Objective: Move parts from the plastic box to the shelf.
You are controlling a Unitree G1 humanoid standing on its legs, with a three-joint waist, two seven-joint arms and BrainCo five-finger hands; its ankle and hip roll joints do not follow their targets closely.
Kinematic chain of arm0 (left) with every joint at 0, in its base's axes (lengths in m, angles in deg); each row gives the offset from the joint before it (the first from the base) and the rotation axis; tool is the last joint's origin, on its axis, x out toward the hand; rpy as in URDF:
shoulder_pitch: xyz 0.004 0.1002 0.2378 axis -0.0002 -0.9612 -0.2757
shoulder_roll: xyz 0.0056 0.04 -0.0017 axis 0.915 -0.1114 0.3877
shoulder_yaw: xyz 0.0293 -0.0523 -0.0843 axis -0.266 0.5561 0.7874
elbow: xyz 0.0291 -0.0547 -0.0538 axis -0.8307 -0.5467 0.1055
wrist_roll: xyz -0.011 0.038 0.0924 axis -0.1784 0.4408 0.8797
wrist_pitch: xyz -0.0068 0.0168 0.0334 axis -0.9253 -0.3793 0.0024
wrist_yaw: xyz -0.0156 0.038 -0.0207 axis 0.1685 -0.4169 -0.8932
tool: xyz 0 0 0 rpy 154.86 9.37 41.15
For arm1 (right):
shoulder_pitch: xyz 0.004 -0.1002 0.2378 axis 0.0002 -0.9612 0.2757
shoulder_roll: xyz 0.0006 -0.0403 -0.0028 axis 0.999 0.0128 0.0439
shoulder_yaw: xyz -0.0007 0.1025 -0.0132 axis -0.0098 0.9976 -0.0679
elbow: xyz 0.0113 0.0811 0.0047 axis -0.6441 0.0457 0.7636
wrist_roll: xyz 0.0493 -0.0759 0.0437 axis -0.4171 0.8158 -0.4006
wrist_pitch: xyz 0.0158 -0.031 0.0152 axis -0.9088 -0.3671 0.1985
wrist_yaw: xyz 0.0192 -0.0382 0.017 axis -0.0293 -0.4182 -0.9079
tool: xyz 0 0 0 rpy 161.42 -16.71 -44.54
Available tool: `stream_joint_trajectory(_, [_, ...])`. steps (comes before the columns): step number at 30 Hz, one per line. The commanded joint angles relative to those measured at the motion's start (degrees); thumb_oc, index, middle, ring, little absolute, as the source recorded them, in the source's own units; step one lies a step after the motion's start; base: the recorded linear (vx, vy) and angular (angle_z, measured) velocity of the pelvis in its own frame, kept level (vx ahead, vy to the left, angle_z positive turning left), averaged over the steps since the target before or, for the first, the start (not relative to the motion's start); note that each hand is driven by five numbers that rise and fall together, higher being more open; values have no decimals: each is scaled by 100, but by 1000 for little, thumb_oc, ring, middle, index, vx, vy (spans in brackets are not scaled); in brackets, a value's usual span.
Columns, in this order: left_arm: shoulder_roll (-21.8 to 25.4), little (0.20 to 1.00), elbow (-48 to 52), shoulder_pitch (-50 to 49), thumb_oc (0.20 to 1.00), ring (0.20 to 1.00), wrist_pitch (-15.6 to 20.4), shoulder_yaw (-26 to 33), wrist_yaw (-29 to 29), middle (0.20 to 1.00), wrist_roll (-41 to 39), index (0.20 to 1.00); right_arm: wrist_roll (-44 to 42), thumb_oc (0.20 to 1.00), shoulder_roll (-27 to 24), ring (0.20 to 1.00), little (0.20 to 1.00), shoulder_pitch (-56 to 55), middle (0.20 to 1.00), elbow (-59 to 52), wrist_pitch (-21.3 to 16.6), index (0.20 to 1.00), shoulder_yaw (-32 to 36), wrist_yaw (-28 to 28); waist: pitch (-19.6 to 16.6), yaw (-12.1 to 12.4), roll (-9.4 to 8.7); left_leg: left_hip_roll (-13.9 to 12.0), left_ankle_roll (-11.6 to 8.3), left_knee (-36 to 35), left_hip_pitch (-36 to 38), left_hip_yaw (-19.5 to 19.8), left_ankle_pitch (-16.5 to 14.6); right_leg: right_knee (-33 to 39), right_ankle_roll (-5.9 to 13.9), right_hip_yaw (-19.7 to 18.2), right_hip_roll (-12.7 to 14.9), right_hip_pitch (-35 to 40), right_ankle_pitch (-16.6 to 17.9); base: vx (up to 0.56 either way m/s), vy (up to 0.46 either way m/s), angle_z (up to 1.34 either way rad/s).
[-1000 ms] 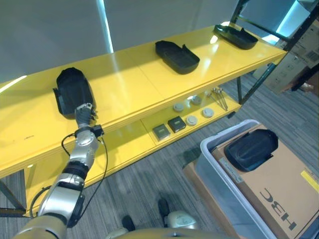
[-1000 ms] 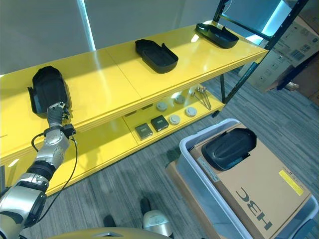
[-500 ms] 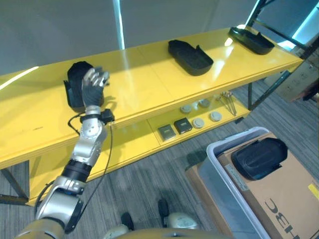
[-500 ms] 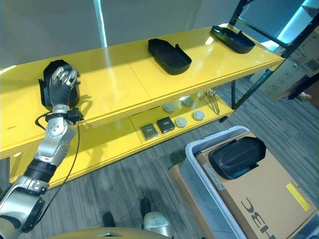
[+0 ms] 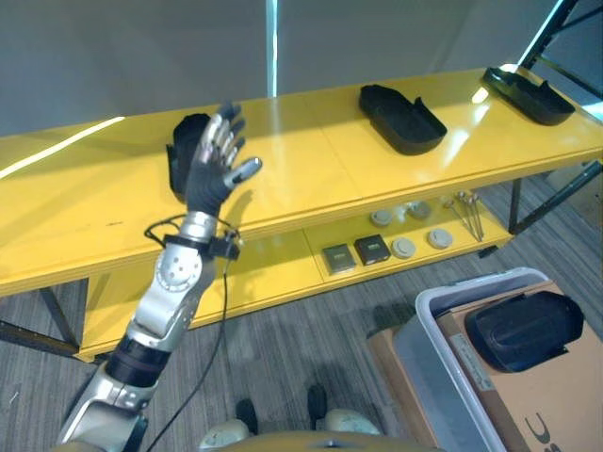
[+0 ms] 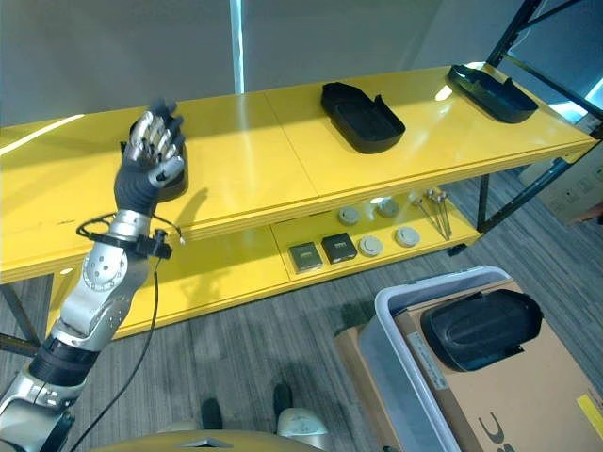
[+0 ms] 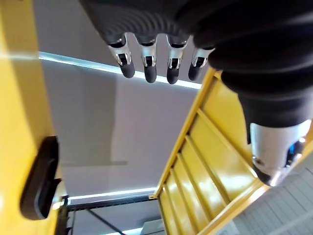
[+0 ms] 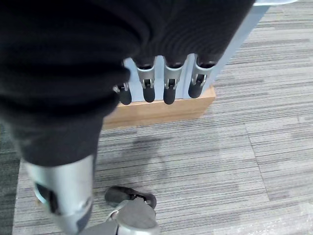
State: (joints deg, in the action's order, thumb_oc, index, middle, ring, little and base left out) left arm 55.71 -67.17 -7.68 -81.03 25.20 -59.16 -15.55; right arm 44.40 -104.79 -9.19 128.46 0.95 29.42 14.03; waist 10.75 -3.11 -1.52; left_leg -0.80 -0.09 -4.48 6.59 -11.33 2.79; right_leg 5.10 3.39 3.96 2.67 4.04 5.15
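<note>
A black moulded part [image 5: 185, 151] lies at the left of the yellow shelf's top board [image 5: 311, 169]. My left hand [image 5: 215, 171] is raised in front of it, apart from it, open with its fingers [image 7: 146, 66] straight and nothing in it. Two more black parts [image 5: 401, 105] [image 5: 529, 94] lie further right on the same board. At the lower right stands the grey plastic box [image 5: 435, 311]; inside, another black part [image 5: 524, 330] rests on a cardboard carton [image 5: 565, 414]. My right hand [image 8: 168, 88] hangs open over the carpet beside the box's grey wall [image 8: 239, 49].
The lower shelf board [image 5: 283, 268] carries small round discs [image 5: 403, 248], two dark square blocks [image 5: 371, 250] and thin metal tools [image 5: 469, 207]. A black shelf upright [image 5: 556, 24] rises at the far right. Grey carpet [image 5: 283, 348] lies between me and the shelf.
My left hand has come off the leftmost part on the shelf and risen with its fingers spread. The whole picture has shifted right, so the camera has turned left.
</note>
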Motion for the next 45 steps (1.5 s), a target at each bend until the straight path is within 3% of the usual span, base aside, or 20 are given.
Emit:
stream_joint_trajectory(1, [-24,1000,71,-48,1000,1000,50,-57,-690,1000,-327,1000,-367,1000,-110,1000,1000,-84,1000,339,-337,1000,-32,-279,-251,213,-26,-682,-370,300,-300,688,-292,-10,625,2,545,-52,-90,-30,-22,10])
stream_joint_trajectory(6, [215,1000,45,-907,1000,1000,163,17,-1669,1000,-1027,1000,-1748,1000,-199,1000,1000,-38,1000,-579,-713,1000,339,-36,-294,319,-2,-639,-330,262,-249,706,-268,-10,607,9,570,-7,-56,-35,-75,8])
stream_joint_trajectory(9, [266,1000,83,-1559,1000,1000,234,274,-2158,1000,-1456,1000,-2418,1000,-351,1000,1000,-298,1000,-2552,-229,1000,502,-178,-339,228,-28,-647,-316,212,-180,626,-216,-10,562,-52,538,-1,-38,-28,-112,7])
stream_joint_trajectory(14, [202,1000,-120,-2033,1000,1000,530,477,-1987,1000,-1610,1000,-2776,1000,-406,1000,1000,-821,1000,-4318,-73,1000,639,-146,-447,39,-63,-603,-289,123,-137,714,-158,-10,494,-324,386,-107,-17,-52,-136,-7])
stream_joint_trajectory(16, [145,1000,-159,-2106,1000,1000,673,588,-1770,1000,-1679,1000,-2867,1000,-451,1000,1000,-760,1000,-4558,-40,1000,626,-203,-466,116,-62,-391,-223,289,-228,1066,-284,-10,482,-580,322,-181,9,-74,-31,-28])
stream_joint_trajectory(17, [145,1000,-159,-2106,1000,1000,673,588,-1770,1000,-1679,1000,-2868,1000,-451,1000,1000,-761,1000,-4559,-39,1000,626,-203,-465,118,-62,-390,-222,298,-231,1064,-290,-10,483,-582,323,-180,8,-115,12,-76])
stream_joint_trajectory(18, [59,1000,-140,-2147,1000,1000,657,751,-1623,1000,-1856,1000,-3067,1000,-524,1000,1000,-493,1000,-4613,-64,1000,569,-270,-441,340,-76,130,-61,807,-462,1826,-618,-10,509,-1009,279,-257,72,-128,31,-115])
stream_joint_trajectory(19, [30,1000,-162,-2164,1000,1000,674,858,-1626,1000,-1832,1000,-3174,1000,-556,1000,1000,-324,1000,-4670,-56,1000,552,-353,-409,436,-85,337,15,1054,-549,2083,-780,-10,511,-1202,253,-270,94,-175,52,-186])
stream_joint_trajectory(23, [77,1000,-210,-2174,1000,1000,622,1110,-1765,1000,-1484,1000,-3576,1000,-676,1000,1000,-228,1000,-5208,-50,1000,725,-677,-318,410,-70,504,79,1437,-690,1948,-950,-10,550,-1377,275,-410,221,-136,104,-142])
stream_joint_trajectory(27, [266,1000,-366,-2198,1000,1000,514,1350,-1850,1000,-1546,1000,-3689,1000,-683,1000,1000,-615,1000,-5962,-297,1000,1141,-522,-199,226,17,624,220,1668,-747,1648,-1120,-10,746,-1447,347,-887,227,-179,144,-47])
stream_joint_trajectory(30, [317,1000,-386,-2351,1000,1000,412,1556,-1967,1000,-1688,1000,-3772,1000,-661,1000,1000,-727,1000,-6189,-327,1000,1356,-306,-97,252,75,626,238,1628,-670,1367,-1108,-10,855,-924,536,-1160,247,-149,74,-75])
stream_joint_trajectory(33, [342,1000,-109,-2626,1000,1000,378,1816,-1906,1000,-1656,1000,-3709,1000,-516,1000,1000,-613,1000,-6391,-551,1000,1268,-78,10,507,96,503,251,1351,-427,645,-1028,-10,928,426,1054,-1168,558,-189,-22,-175])
stream_joint_trajectory(35, [355,1000,-74,-2615,1000,1000,355,1814,-1921,1000,-1758,1000,-3539,1000,-474,1000,1000,-566,1000,-6511,-732,1000,1195,-187,10,528,120,493,305,1297,-386,507,-1025,-218,884,583,1189,-1080,643,-127,-57,-166])
stream_joint_trajectory(38, [419,1000,9,-2482,1000,1000,258,1747,-1813,1000,-1704,1000,-3390,1000,-446,1000,1000,-450,1000,-6774,-898,1000,1102,-468,-55,527,187,440,431,1207,-390,352,-980,-1123,790,601,1430,-943,658,-131,-119,-65])
stream_joint_trajectory(40, [453,1000,50,-2378,1000,1000,157,1704,-1681,1000,-1763,1000,-3367,1000,-445,1000,1000,-333,1000,-6871,-978,1000,1065,-639,-109,569,203,382,478,1152,-411,288,-933,-1382,761,686,1531,-827,608,-71,-167,-40])
stream_joint_trajectory(41, [441,1000,78,-2276,1000,1000,41,1700,-1522,1000,-1917,1000,-3182,1000,-421,1000,1000,-130,1000,-6936,-946,1000,1024,-745,-187,642,219,267,468,1024,-394,163,-835,-1436,735,882,1577,-574,388,-32,-205,-57])
stream_joint_trajectory(43, [423,1000,77,-2193,1000,1000,89,1687,-1240,1000,-1882,1000,-3168,1000,-352,1000,1000,143,1000,-7039,-776,1000,875,-777,-302,782,177,110,310,998,-484,-80,-727,-917,739,1315,1508,-226,212,-42,-329,-56])
stream_joint_trajectory(45, [340,1000,123,-2326,1000,1000,122,1711,-1148,1000,-1922,1000,-3164,1000,-337,1000,1000,168,1000,-7259,-735,1000,797,-834,-406,848,92,-54,154,989,-545,-310,-656,-311,814,1518,1354,9,227,4,-389,-118])
